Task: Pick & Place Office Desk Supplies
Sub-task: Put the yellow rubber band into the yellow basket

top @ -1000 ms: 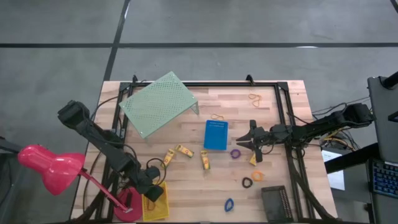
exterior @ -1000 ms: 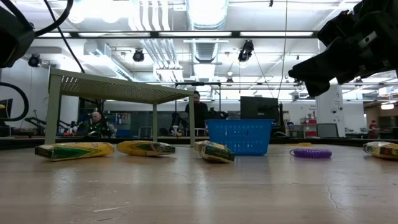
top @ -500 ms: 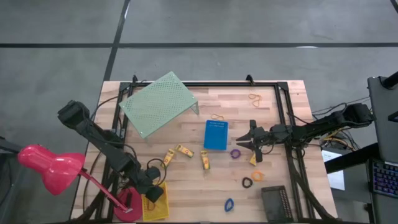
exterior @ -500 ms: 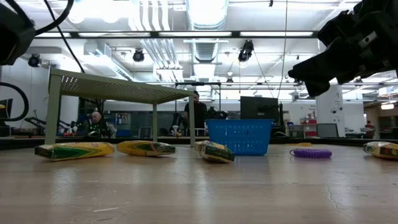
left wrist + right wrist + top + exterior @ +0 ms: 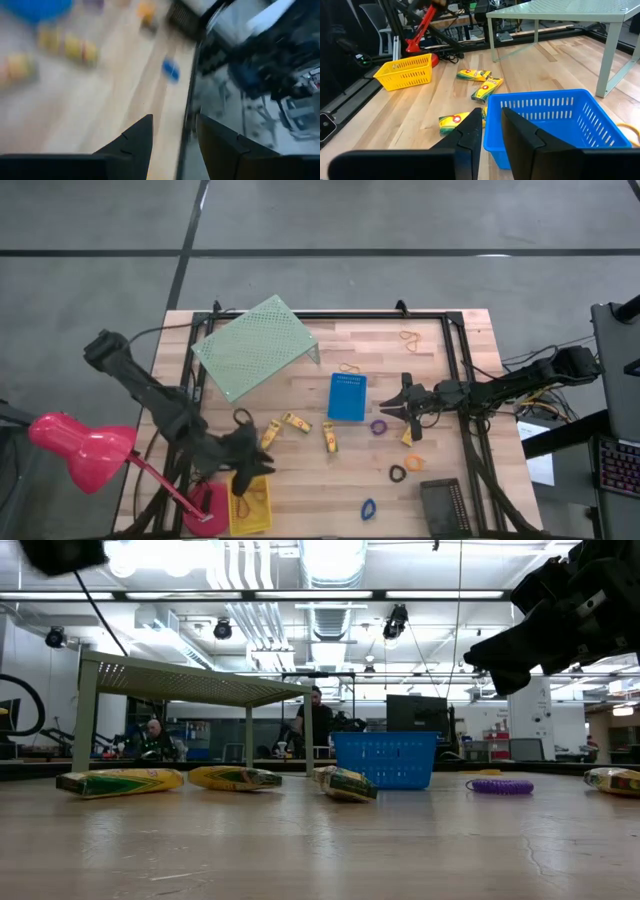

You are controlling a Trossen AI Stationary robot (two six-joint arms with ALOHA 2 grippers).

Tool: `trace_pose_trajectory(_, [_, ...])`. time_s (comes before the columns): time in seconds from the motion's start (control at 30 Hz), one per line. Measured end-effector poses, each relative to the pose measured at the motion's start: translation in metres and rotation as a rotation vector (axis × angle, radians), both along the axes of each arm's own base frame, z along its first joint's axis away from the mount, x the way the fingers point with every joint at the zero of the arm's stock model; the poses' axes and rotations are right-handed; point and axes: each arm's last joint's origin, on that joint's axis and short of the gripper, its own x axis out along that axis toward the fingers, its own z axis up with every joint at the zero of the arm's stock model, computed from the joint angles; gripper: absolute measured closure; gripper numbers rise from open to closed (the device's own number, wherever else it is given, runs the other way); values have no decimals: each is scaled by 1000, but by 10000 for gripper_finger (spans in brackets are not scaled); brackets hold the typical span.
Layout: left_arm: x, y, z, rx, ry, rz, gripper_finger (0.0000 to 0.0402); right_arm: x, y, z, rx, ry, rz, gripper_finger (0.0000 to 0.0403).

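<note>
Yellow crayon packs (image 5: 294, 422) lie mid-bench at nine o'clock of the blue plastic bin (image 5: 347, 396); left gripper (image 5: 243, 446), parted and empty, should descend squarely; right gripper (image 5: 393, 409) hovers narrow.

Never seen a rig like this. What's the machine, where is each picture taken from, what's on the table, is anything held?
Two dark robot arms work at a wooden table. One picture looks straight down, one level across the tabletop, two from cameras on the wrists. On the table lie small yellow crayon packs, a purple ring, rubber bands, a blue bin, a yellow bin and a green perforated riser. The left gripper, near the yellow bin, and the right gripper, beside the blue bin, both have fingers apart and hold nothing.
</note>
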Motion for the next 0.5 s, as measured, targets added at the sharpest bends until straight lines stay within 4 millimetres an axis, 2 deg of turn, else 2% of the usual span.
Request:
trace_pose_trajectory(0.1, [-3, 9, 21, 145, -175, -76, 247, 0, 0, 0, 0, 0, 0, 326])
trace_pose_trajectory(0.27, [-11, 33, 44, 279, -301, -113, 247, 0, 0, 0, 0, -1, 0, 320])
trace_pose_trajectory(0.37, [-17, 53, 59, 319, -379, -156, 247, 0, 0, 0, 0, -1, 0, 318])
trace_pose_trajectory(0.5, [-33, 86, 81, 351, -496, -117, 247, 0, 0, 0, 0, 0, -1, 322])
